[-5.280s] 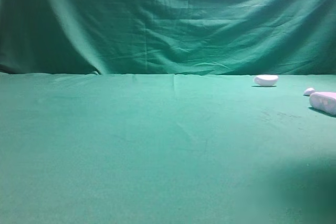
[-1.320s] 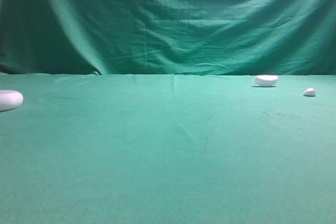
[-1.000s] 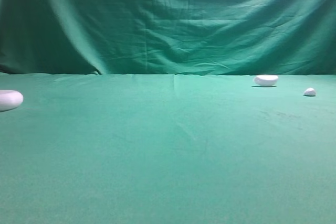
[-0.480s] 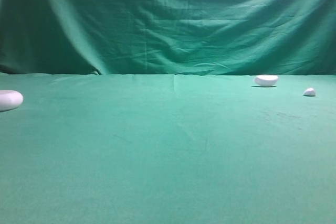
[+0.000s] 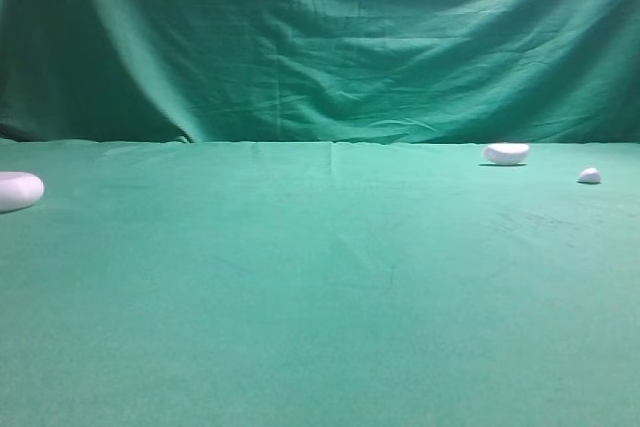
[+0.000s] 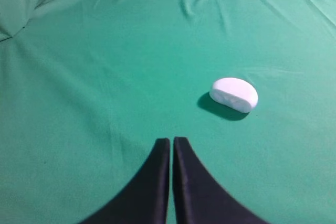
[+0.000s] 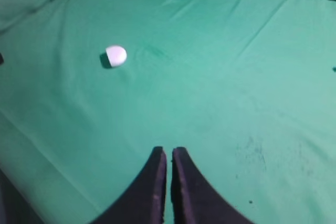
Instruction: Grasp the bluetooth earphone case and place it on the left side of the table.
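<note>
bluetooth earphone case (image 5: 18, 190) now sits at far left table (image 5: 320, 327) edge, gone from right side; front-right shadow gone.

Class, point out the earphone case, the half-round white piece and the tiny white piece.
bluetooth earphone case (image 5: 18, 190), exterior high view, its rounded top.
half-round white piece (image 5: 507, 153), exterior high view, its middle.
tiny white piece (image 5: 590, 176), exterior high view, its centre.
</note>
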